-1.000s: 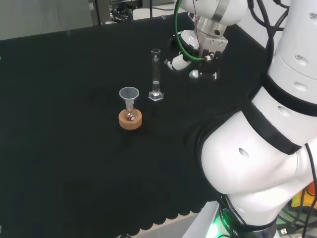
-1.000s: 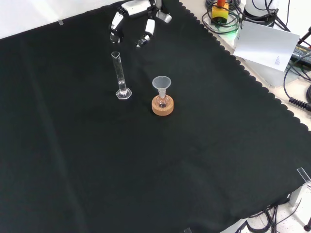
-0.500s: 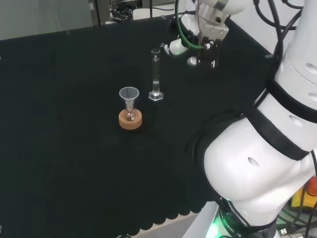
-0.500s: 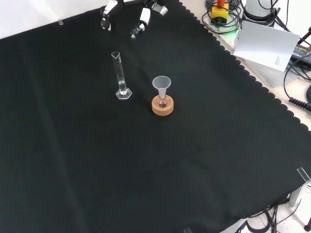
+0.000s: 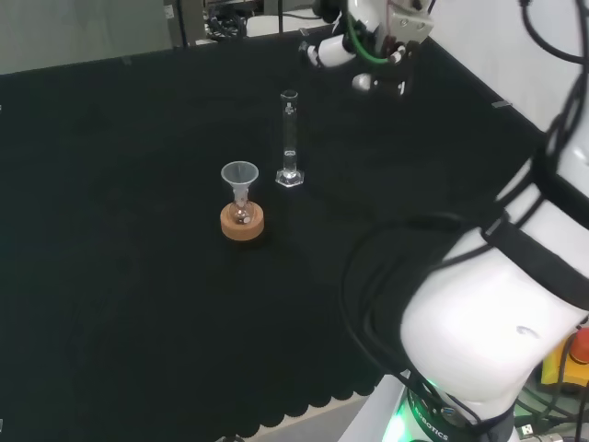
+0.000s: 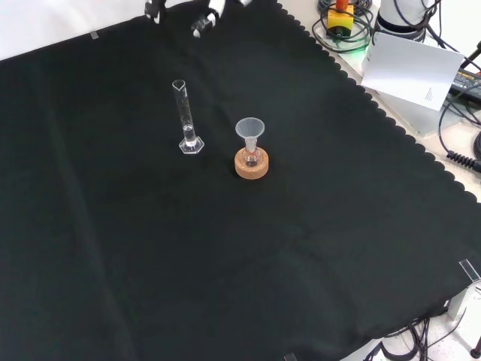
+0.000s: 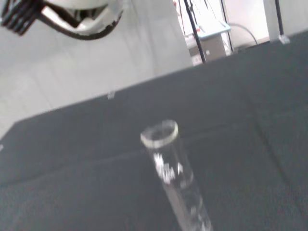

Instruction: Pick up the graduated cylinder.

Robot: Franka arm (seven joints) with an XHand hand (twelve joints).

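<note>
One upright grad. cylinder [image 5: 290,138], apparently untouched.

Probably a lab, glass funnel [image 5: 239,173], graduated cylinder [image 5: 290,138]

A bench covered in black cloth [image 6: 225,248] with a scalloped edge. Beyond the cloth's right edge in the front view, a white sheet of paper [image 6: 412,69] lies beside tangled black cables [image 6: 458,113]. Behind the cloth in the wrist view stands a pale grey wall [image 7: 96,72].
</note>
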